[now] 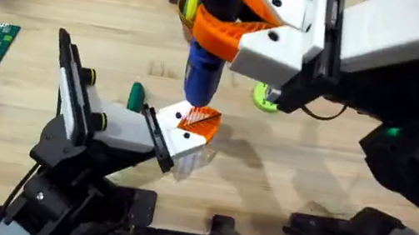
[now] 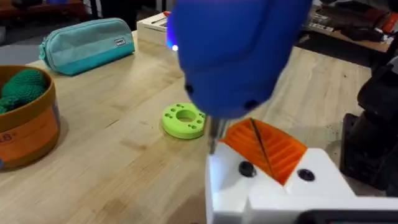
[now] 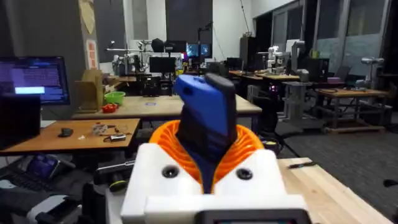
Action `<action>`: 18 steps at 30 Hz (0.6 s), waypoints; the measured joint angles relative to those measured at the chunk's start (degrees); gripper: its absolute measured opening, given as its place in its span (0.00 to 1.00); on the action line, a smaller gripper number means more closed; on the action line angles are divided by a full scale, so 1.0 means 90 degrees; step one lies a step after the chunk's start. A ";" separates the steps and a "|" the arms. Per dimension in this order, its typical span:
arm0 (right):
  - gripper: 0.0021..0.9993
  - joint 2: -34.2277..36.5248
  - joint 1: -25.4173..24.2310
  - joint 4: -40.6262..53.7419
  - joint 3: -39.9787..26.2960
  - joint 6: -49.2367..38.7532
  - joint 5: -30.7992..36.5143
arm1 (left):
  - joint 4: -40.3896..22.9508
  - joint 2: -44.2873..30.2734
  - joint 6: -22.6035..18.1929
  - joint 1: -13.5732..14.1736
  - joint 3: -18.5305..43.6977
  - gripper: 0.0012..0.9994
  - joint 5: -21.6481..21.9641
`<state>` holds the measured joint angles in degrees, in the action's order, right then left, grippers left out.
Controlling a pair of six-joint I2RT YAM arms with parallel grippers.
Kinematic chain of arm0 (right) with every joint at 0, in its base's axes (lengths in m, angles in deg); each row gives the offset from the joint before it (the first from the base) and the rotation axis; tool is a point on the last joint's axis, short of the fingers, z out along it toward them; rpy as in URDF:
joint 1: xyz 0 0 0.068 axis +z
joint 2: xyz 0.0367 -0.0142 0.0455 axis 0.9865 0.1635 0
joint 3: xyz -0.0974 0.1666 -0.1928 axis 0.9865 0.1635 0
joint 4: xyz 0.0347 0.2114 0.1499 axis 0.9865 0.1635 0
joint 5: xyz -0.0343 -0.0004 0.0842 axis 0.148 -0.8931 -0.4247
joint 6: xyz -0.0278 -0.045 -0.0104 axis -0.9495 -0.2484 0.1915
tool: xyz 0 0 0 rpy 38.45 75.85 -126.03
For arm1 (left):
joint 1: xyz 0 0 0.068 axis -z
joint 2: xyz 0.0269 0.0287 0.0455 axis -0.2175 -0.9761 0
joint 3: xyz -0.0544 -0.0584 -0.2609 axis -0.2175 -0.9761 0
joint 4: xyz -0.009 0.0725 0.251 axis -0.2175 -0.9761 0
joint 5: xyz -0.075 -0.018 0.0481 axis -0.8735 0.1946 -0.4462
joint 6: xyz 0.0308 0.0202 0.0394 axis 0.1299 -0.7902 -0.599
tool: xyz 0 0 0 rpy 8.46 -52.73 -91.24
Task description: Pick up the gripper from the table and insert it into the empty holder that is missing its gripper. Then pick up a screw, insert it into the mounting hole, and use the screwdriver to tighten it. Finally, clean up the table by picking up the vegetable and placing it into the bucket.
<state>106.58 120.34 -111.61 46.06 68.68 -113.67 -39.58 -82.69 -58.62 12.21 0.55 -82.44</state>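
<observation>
One green disc (image 2: 184, 120) beside screwdriver (image 2: 233, 56)

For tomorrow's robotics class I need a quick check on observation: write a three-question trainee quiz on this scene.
1. True or false: the right tool grips the thick blue cylindrical screwdriver.
2. The screwdriver's tip meets: A) the yellow-green plastic ring B) the small orange lattice gripper on its white block C) the brown round bucket.
3. What lies in the bucket?

Key: 1 true; 2 B; 3 a green knitted vegetable.
</observation>
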 joint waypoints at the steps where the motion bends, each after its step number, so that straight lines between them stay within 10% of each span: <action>1: 0.05 0.0000 0.0000 0.0001 0.0000 0.0000 0.0000 | 0.0000 0.0000 0.0000 0.0000 0.0000 0.01 0.0000; 18: 0.05 0.0047 0.0008 0.0813 -0.0077 -0.0002 -0.0080 | -0.0001 0.0000 -0.0001 0.0000 0.0000 0.01 -0.0001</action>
<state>107.00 120.41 -104.29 45.37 68.66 -114.39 -39.58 -82.69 -58.62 12.21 0.55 -82.45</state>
